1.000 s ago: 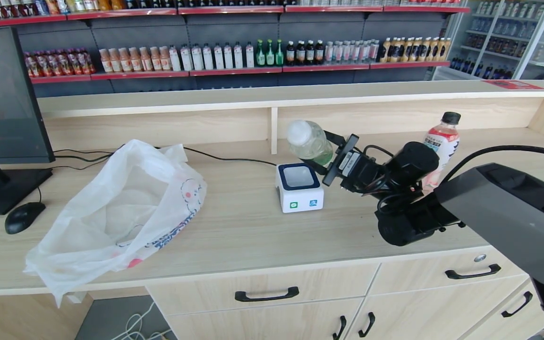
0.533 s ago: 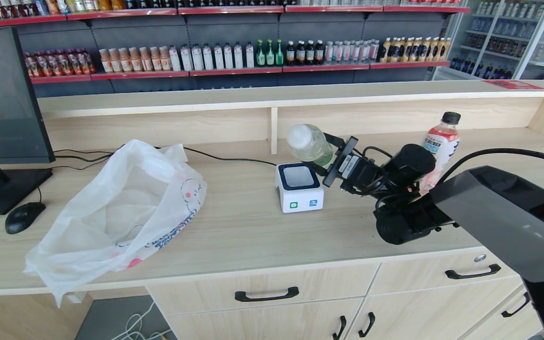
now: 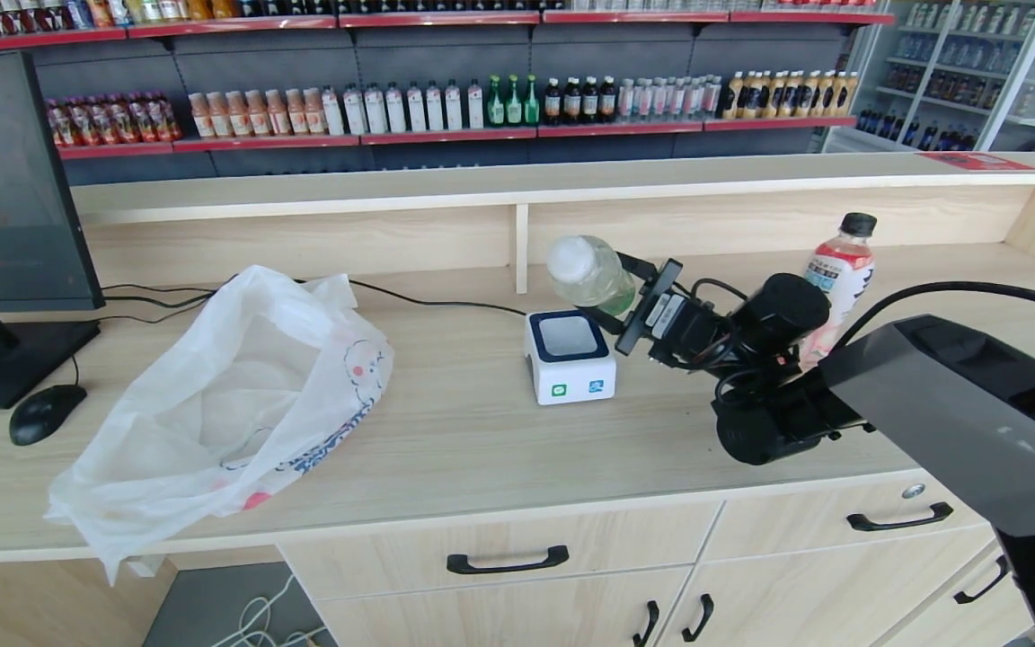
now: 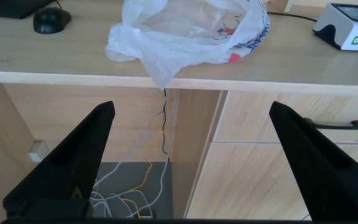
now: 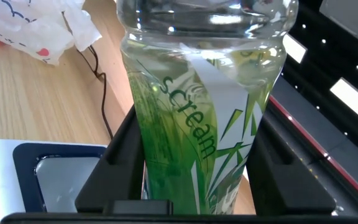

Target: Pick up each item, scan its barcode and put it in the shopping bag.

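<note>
**Just off the scanner's far right corner: the bottle hangs close to the window, not over it**

Right now the right gripper is clamped on a clear bottle with a green printed label. In the right wrist view the two black fingers press the label on either side of the bottle.

The bottle is clear of the counter. It tilts, with its long axis running from the gripper up and toward the counter's left end. One rounded end leads, and I cannot tell whether it is the cap or the base.

The white barcode scanner sits mid-counter with its dark window facing up. The bottle is just above and behind the scanner's far right corner, so the window is mostly uncovered.

No barcode shows on the visible part of the label. I judge the scan turns on a short shift toward the counter's front left, and perhaps a roll of the bottle about its long axis.

The white plastic shopping bag lies slumped toward the counter's left front, well apart from the scanner. A carry to the bag would pass over the scanner.

The left gripper is nearer the bag, but it is held out level in front of the counter's front edge, at about the height of the top, fingers wide apart and empty. A pink drink bottle stands upright near the counter's right back.
</note>
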Robot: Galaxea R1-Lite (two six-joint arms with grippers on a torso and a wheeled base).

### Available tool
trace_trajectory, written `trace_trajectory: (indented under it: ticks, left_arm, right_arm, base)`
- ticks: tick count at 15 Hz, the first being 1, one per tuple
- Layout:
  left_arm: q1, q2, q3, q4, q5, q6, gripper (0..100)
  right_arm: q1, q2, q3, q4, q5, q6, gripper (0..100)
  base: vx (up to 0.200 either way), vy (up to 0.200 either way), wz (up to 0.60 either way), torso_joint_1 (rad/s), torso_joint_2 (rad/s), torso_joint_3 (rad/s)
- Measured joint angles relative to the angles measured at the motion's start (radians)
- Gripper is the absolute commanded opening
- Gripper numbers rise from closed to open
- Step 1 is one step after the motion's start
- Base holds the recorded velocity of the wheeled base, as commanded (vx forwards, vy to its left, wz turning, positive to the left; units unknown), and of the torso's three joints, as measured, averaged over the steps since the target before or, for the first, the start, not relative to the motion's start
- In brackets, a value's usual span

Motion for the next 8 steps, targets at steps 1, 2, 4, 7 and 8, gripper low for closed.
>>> trace_trajectory:
  ticks: [1, 2, 4, 7, 8]
  left_arm:
    - [0.0, 0.0, 0.0, 0.0, 0.0, 0.0, 100]
    - [0.0, 0.0, 0.0, 0.0, 0.0, 0.0, 100]
    - [0.0, 0.0, 0.0, 0.0, 0.0, 0.0, 100]
    - [0.0, 0.0, 0.0, 0.0, 0.0, 0.0, 100]
    - [0.0, 0.0, 0.0, 0.0, 0.0, 0.0, 100]
  right_arm:
    - [0.003, -0.015, 0.017, 0.001, 0.0, 0.0, 0]
    - [0.004, -0.033, 0.035, 0.0, 0.0, 0.002, 0]
    - [0.006, -0.088, 0.087, 0.0, -0.012, 0.012, 0]
    - [0.067, -0.183, 0.159, -0.001, -0.101, 0.042, 0]
    - [0.085, -0.211, 0.181, -0.002, -0.139, 0.056, 0]
  base:
    - [0.0, 0.0, 0.0, 0.0, 0.0, 0.0]
    - [0.0, 0.0, 0.0, 0.0, 0.0, 0.0]
    - [0.0, 0.0, 0.0, 0.0, 0.0, 0.0]
    - [0.0, 0.0, 0.0, 0.0, 0.0, 0.0]
    - [0.0, 0.0, 0.0, 0.0, 0.0, 0.0]
